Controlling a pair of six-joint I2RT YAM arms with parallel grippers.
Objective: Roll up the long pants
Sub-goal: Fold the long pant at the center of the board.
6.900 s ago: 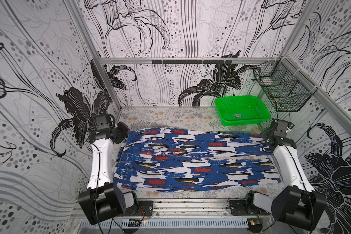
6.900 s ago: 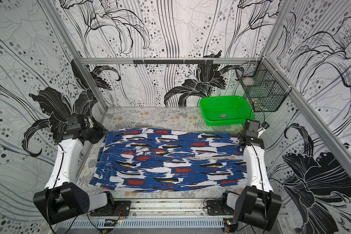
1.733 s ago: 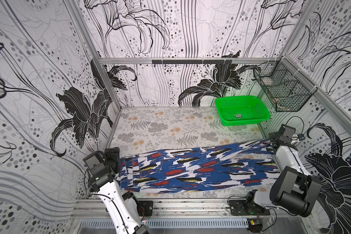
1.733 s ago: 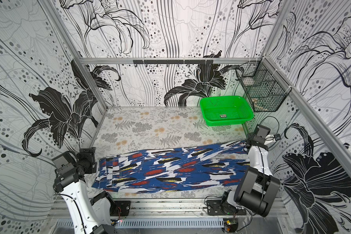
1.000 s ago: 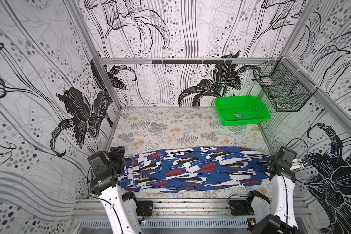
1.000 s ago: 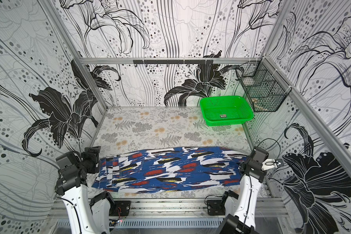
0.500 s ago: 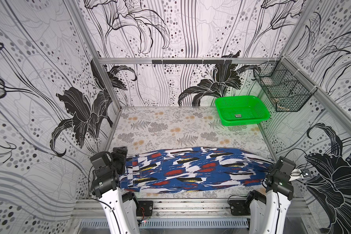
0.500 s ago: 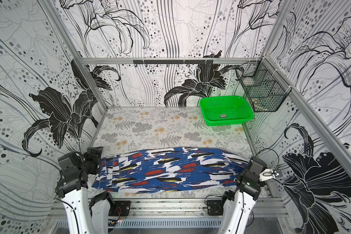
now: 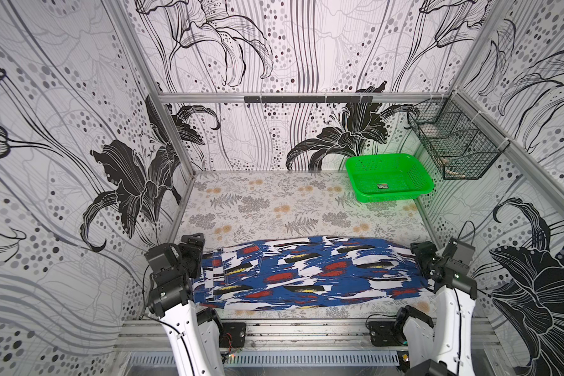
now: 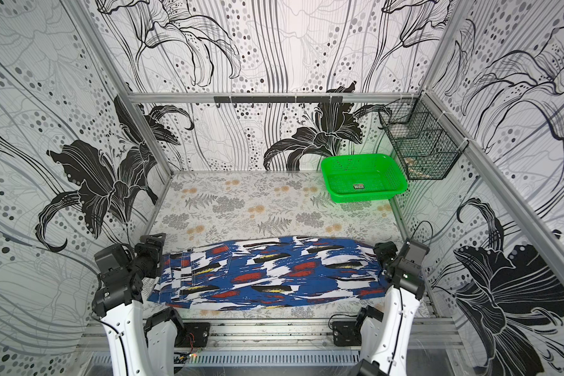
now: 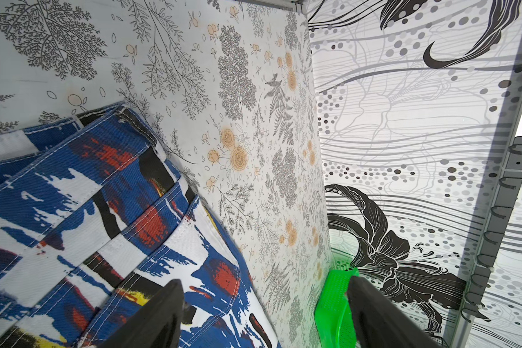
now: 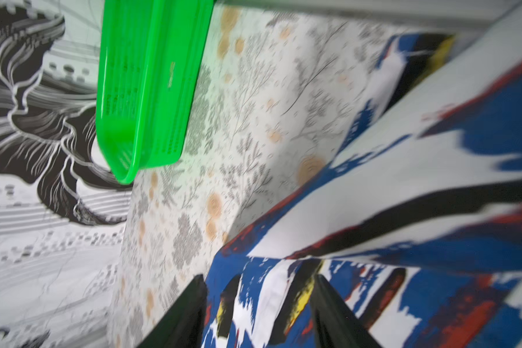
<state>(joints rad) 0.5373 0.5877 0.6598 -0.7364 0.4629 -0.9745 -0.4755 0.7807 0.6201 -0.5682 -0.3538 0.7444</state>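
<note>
The long pants [image 9: 306, 273] [image 10: 274, 276], blue, white and black with red and yellow spots, lie folded into a long band across the front of the table in both top views. My left gripper [image 9: 196, 252] [image 10: 155, 252] hovers at the band's left end, open and holding nothing. The left wrist view shows the stitched waist layers of the pants [image 11: 103, 211] beside the wide-apart jaws of the left gripper [image 11: 262, 281]. My right gripper [image 9: 421, 260] [image 10: 383, 257] is at the right end, open. In the blurred right wrist view the pants [image 12: 404, 180] lie loose under the right gripper [image 12: 259, 278].
A green plastic basket [image 9: 378, 157] [image 10: 355, 158] [image 11: 335, 301] [image 12: 145, 90] stands at the back right corner. A black wire basket [image 9: 453, 146] hangs on the right wall. The floral tabletop [image 9: 274, 205] stretches behind the pants. Walls close in on both sides.
The right arm swung down to the front right end of the pants and its jaws opened, releasing the cloth, which settled flat. The left arm also moved down and toward the front, and its jaws opened.
</note>
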